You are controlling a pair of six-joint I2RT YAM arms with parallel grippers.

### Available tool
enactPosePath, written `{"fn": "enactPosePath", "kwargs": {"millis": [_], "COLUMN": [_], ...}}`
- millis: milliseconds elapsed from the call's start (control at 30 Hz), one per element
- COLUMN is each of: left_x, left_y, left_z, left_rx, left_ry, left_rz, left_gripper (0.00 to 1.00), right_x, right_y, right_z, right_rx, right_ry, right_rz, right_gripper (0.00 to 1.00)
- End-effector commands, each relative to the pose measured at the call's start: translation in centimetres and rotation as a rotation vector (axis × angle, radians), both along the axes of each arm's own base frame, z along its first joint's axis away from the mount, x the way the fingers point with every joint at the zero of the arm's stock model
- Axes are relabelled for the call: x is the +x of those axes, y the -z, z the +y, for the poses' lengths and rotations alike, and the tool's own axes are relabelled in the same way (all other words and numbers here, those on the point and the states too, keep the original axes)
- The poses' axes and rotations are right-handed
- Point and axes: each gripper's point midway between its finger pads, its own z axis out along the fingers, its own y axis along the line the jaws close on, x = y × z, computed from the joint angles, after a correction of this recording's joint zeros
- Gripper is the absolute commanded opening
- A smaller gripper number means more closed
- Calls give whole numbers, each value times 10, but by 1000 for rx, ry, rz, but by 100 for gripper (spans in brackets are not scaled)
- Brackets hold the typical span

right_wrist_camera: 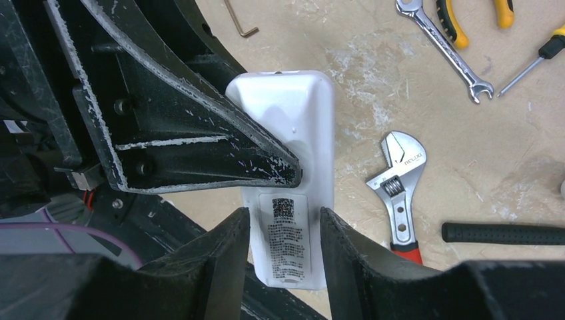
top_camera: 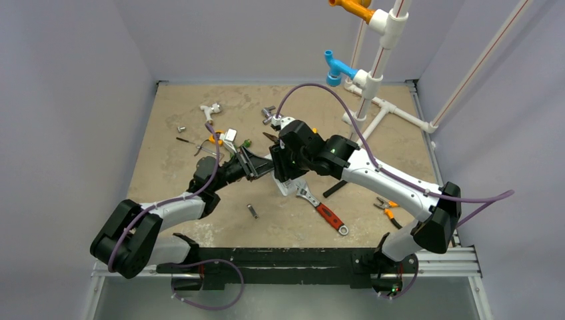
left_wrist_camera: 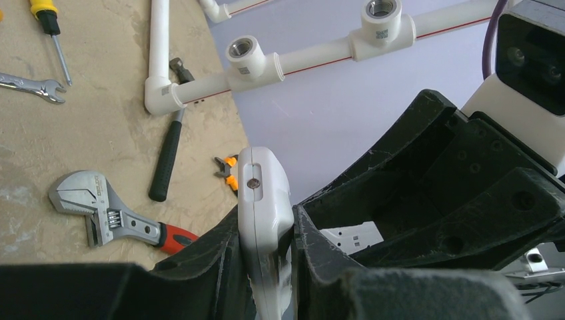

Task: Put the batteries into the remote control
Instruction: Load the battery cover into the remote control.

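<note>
My left gripper (left_wrist_camera: 265,221) is shut on the white remote control (left_wrist_camera: 263,200) and holds it edge-on above the table, a small screw showing in its narrow end. From the right wrist view its back (right_wrist_camera: 293,120) with the printed label faces the camera, and one left finger (right_wrist_camera: 200,153) lies across it. My right gripper (right_wrist_camera: 285,220) stands open just over the label end, its two jaws apart above the back face without clamping it. From above, both grippers meet at mid-table over the remote (top_camera: 286,187). The batteries are out of view.
A red-handled adjustable wrench (top_camera: 323,210) lies just right of the grippers, with a black-handled hammer (left_wrist_camera: 166,157) beyond it. A white pipe frame (top_camera: 373,100) stands at the back right. Orange pliers (top_camera: 386,207), a spanner (right_wrist_camera: 446,47) and a yellow screwdriver (left_wrist_camera: 46,20) are scattered about.
</note>
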Motion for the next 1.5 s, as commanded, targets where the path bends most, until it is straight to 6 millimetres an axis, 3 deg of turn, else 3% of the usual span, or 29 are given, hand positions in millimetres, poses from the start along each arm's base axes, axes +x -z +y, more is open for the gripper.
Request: {"fn": "enactPosePath", "kwargs": {"millis": [0,300,600,733,967,1467], "left_x": [-7,-7,-8,-8,-10,-9], "left_y": [-27,-29,-33,-36,-41,-45], "left_z": [-2,-2,-2,-3,-3,-5], "left_rx": [-62,-65,-70,-73,-71,-61], "left_ry": [27,27,34,37,46,54], "left_rz": [-92,-94,-103,-109,-117,-123], "left_gripper": [0,0,0,0,0,0], "right_x": [7,12,16,15,-3,-20], "right_y": [-28,-53,-70,-65,-57,-26], "right_z": [11,4,-33,-40,-34,-28], "right_rx": [88,171,320,446,627,675], "right_ry": [4,43,157,139,46,10], "right_rz": [-56,-143,-189,-123,-77,16], "right_gripper": [46,59,62,61,66,66]}}
